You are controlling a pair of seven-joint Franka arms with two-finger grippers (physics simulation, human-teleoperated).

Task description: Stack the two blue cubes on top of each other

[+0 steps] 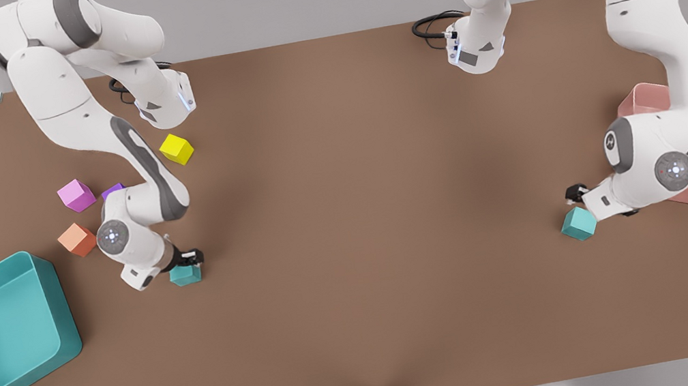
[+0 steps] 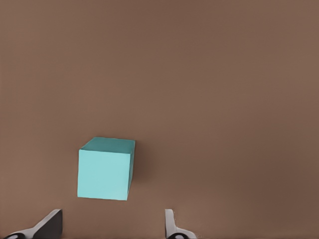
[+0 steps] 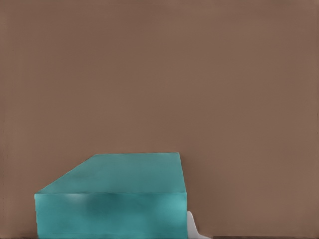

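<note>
Brown tabletop [image 1: 353, 253] keeps the teal cubes well apart: the right gripper [image 1: 188, 257] seems to straddle the first cube [image 1: 184, 274], grip unclear, while the left gripper [image 2: 110, 227], fingers spread, hovers just short of the second cube [image 2: 105, 169].

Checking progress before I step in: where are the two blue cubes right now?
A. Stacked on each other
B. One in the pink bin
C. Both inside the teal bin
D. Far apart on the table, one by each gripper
D: one blue cube sits on the table by the right gripper, and the other blue cube sits by the left gripper.
</note>
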